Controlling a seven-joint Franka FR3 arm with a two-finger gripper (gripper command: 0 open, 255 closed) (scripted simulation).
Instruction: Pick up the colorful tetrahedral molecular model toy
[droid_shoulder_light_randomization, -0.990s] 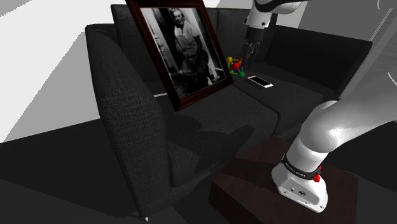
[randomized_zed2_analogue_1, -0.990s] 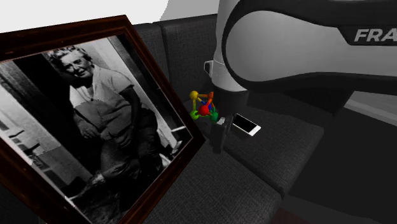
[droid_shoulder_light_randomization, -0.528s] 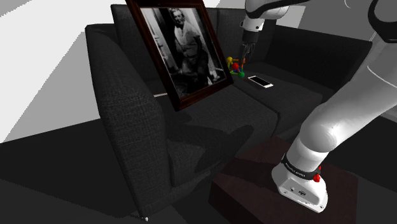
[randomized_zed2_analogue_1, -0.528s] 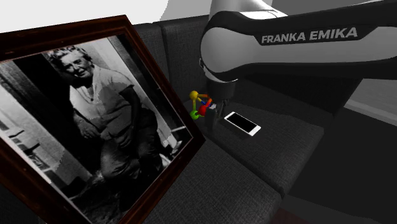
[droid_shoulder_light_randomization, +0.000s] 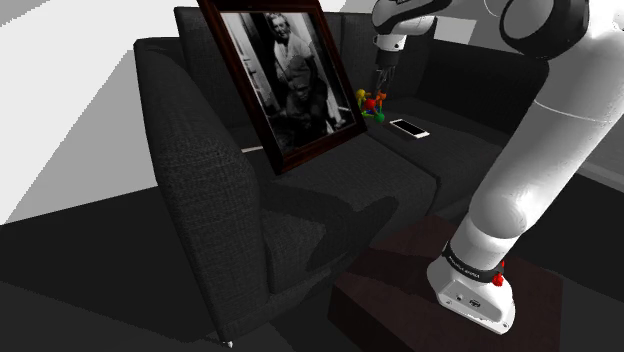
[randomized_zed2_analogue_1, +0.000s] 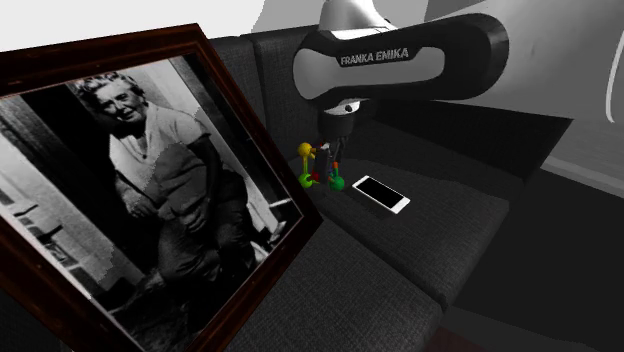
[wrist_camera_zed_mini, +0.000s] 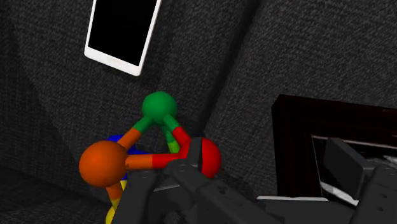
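Sofa (wrist_camera_zed_mini: 267, 57): dark cloth, coarse weave, matt.
Frame (randomized_zed2_analogue_1: 100, 65): dark reddish wood, polished.
Phone (wrist_camera_zed_mini: 121, 28): glossy black face, smooth white rim.
Toy (wrist_camera_zed_mini: 146, 158): smooth balls and rods, slight sheen.
My fingers (wrist_camera_zed_mini: 143, 197): black, matt.
My arm (droid_shoulder_light_randomization: 540, 130): smooth white shell.
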